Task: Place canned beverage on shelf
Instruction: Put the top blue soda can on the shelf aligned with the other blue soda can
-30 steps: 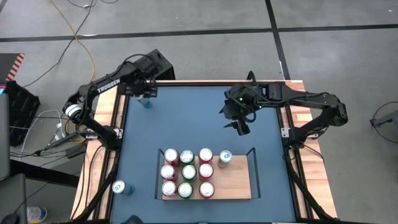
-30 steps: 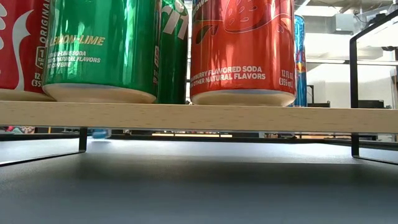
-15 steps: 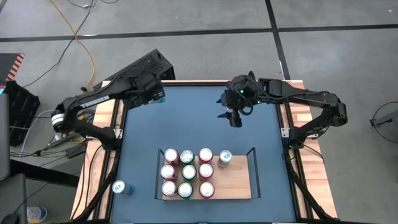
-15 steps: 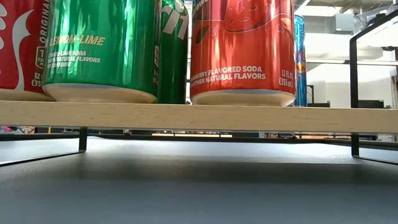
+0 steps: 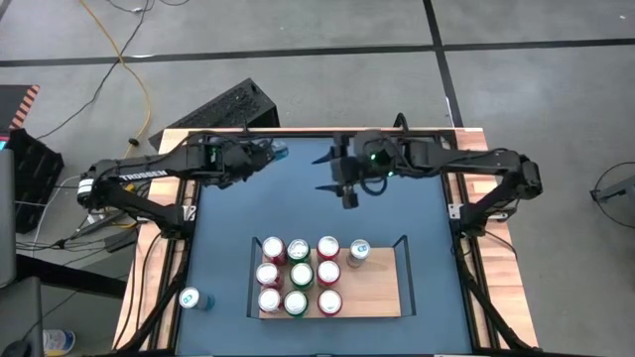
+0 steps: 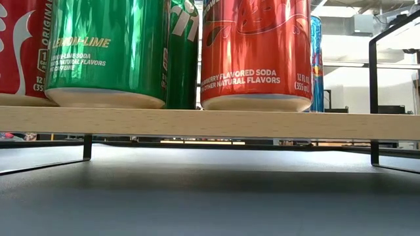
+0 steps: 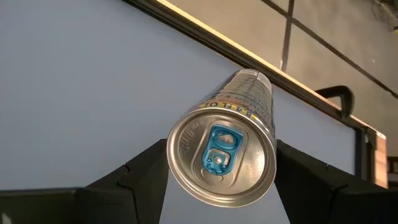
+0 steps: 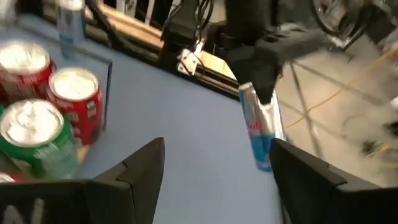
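Held item: slim canned beverage (image 7: 222, 147), silver body with blue and red print, silver top with a blue pull tab. It is clamped between the jaws of the left gripper (image 5: 260, 154), one dark finger on each side of its body. It is tilted, long axis slanting steeply down to the base and running along the line of the left arm: the top faces back toward the wrist, the base points toward the middle of the desk. In the right wrist view it shows as a silver-and-blue cylinder (image 8: 260, 129) under the dark left arm. Location: raised over the far part of the blue desk (image 5: 298, 198), near the far edge and left of centre.

Right gripper (image 5: 346, 190): over the far middle of the desk, just beside the left gripper, jaws apart with nothing between them.

Shelf (image 5: 372, 293): light-wood board with thin black end rails, at the near middle of the desk. Ten cans stand upright on its left and middle part, red, green, and one blue-and-silver can (image 5: 359, 251) at the far row's right end; the right part is bare wood.

Loose item: one more blue-and-silver can (image 5: 191, 297) on the blue desk top by its left edge, near corner.
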Tool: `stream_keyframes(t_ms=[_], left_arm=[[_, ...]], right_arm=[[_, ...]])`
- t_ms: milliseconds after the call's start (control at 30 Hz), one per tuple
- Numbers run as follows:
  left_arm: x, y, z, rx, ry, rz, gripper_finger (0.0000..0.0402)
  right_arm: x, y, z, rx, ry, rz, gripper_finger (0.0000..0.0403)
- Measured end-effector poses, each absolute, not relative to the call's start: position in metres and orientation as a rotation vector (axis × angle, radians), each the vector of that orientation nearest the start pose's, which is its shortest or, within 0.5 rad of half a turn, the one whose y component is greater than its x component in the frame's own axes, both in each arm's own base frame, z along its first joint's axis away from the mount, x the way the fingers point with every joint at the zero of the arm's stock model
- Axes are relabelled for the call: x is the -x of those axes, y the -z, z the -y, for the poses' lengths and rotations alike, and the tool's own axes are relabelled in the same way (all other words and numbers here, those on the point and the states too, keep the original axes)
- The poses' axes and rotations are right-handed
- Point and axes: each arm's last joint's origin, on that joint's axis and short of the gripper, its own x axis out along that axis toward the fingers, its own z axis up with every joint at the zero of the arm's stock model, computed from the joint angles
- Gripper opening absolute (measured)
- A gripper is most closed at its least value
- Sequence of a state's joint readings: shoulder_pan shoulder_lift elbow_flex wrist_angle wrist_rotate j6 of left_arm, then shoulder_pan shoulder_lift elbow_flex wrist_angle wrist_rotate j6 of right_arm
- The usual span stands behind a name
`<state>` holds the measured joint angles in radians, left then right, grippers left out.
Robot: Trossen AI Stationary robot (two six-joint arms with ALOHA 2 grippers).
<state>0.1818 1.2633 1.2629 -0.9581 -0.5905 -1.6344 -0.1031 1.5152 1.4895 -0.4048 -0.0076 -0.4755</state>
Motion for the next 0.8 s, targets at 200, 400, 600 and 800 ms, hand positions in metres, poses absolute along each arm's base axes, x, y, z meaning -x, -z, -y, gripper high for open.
stream_keyframes(t_ms=[200, 400, 600, 800], left_arm=[[-0.241, -0.348, -0.055, 1.239, -1.166, -0.075, 0.0241], [-0.248, -0.353, -0.047, 1.250, -1.088, -0.041, 0.0244], [-0.249, -0.354, -0.042, 1.243, -1.085, -0.018, 0.0245], [-0.249, -0.354, -0.041, 1.232, -1.085, -0.018, 0.0246]], right_arm=[[-0.361, -0.358, 0.027, 0.540, -0.036, -0.476, 0.0276], [-0.385, -0.336, 0.039, 0.597, 0.115, -0.519, 0.0276], [-0.398, -0.323, 0.044, 0.637, 0.253, -0.547, 0.0276], [-0.401, -0.321, 0.044, 0.643, 0.255, -0.539, 0.0276]])
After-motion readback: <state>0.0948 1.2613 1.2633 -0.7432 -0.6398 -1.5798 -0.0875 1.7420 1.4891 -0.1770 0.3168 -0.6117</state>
